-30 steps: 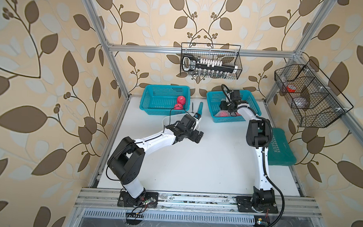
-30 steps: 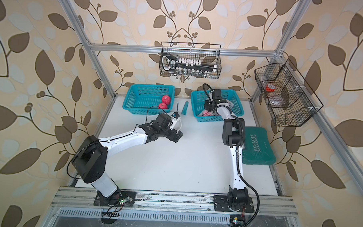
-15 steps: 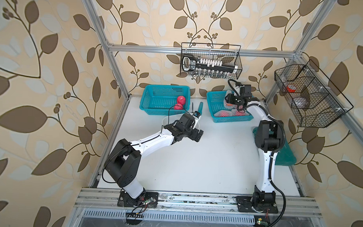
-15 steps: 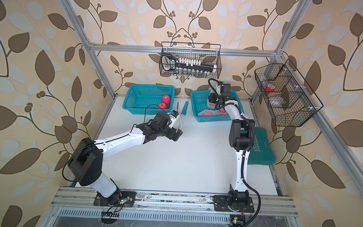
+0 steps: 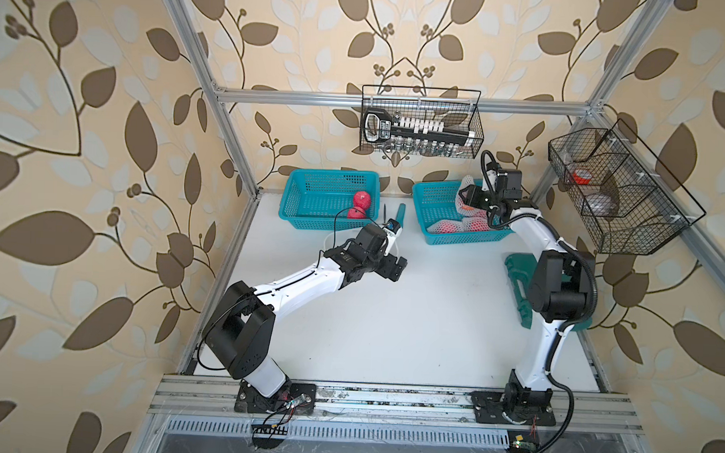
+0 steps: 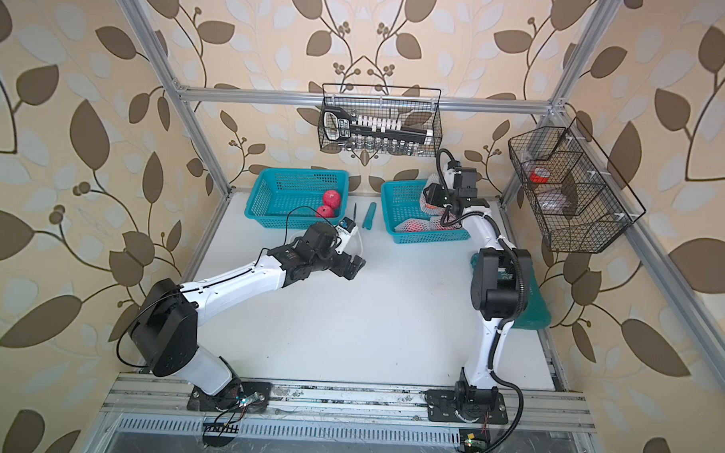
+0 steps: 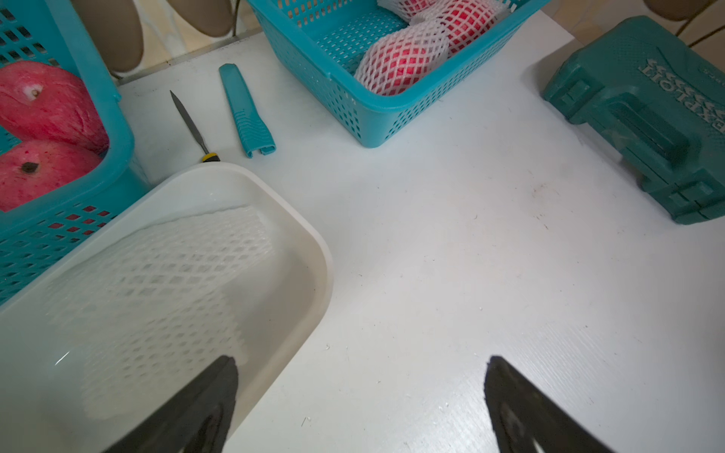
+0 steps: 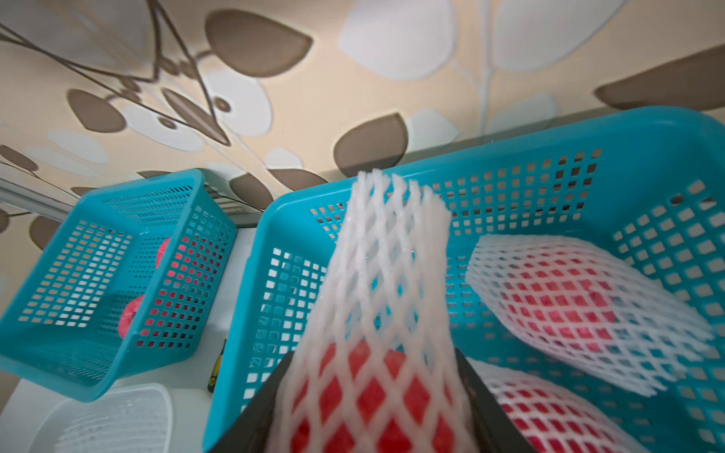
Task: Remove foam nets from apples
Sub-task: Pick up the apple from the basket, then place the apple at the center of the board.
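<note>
One netted apple [image 8: 353, 384] clamped in our right gripper [image 8: 372, 415], above teal basket [image 5: 456, 238], upper right of centre in a top view. Foam net [image 8: 388, 243] long axis runs straight out from jaws. Our left gripper [image 5: 396, 269] gapes wide, lower left of it, well apart; we judge handover next.

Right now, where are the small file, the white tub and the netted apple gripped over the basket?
small file [image 7: 189, 123]: left wrist view, middle of its blade.
white tub [image 7: 296, 259]: left wrist view, bare inner wall.
netted apple [image 8: 368, 394]: right wrist view, the red fruit under its net.
</note>
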### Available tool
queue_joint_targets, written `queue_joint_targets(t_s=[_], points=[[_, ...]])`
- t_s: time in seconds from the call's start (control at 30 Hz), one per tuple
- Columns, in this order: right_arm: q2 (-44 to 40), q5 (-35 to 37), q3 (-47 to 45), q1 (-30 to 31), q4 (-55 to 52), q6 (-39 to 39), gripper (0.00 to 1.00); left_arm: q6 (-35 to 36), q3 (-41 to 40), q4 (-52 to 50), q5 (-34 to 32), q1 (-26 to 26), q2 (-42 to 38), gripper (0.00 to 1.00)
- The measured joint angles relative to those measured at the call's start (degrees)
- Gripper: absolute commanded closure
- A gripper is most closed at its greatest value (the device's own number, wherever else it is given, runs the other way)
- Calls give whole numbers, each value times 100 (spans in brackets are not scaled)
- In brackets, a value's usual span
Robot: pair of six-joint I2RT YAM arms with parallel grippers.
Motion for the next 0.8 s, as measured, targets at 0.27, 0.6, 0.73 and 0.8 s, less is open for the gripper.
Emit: queue_joint_targets(t_s=[0.27, 0.6, 0.73, 0.8], points=[[-1521, -127, -1926, 9, 601, 282, 50, -7, -385, 389, 190, 0, -125, 1], [-3167, -310, -4131, 1207, 1547, 579, 52, 2, -2017, 2218, 592, -188, -981, 1], [-3744, -221, -5254, 2122, 2194, 323, 46, 28, -2398, 2577, 542, -186, -988, 1], [-3895, -17, -5766, 2544, 2573, 133, 46, 76, -2483, 2638, 496, -184, -977, 1]])
